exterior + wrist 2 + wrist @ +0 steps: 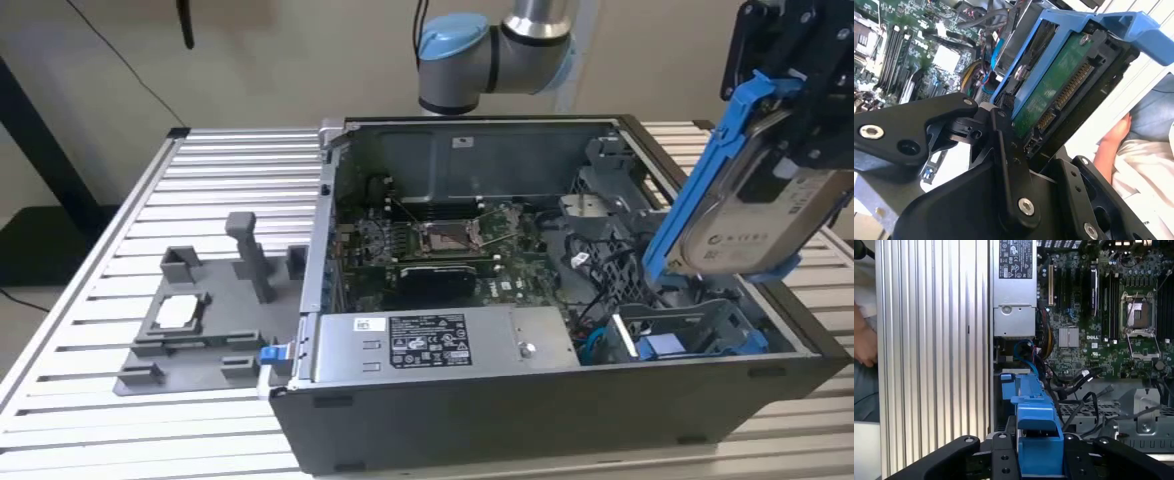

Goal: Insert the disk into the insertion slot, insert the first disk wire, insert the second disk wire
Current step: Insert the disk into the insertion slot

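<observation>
The disk [755, 228], silver-grey with a white label in a bright blue carrier, hangs tilted above the front corner of the open computer case on the exterior view's right. My gripper [805, 120] is shut on its upper part. In the second wrist view the gripper [1026, 142] clamps the disk [1054, 85], whose green board and connector edge show. In the first wrist view the blue carrier [1038, 437] sits between the black fingers [971, 455]. The insertion slot [721, 312], a grey sheet-metal cage, lies just below the disk. Blue cables [599, 338] lie beside it; I cannot tell which are the disk wires.
A grey plastic tray [147, 365] with upright posts and a small silver chip [178, 313] sits on the slatted table at the exterior view's left. The power supply [427, 340] and motherboard [447, 240] fill the case. A person's hand [1114, 140] is close by the table edge.
</observation>
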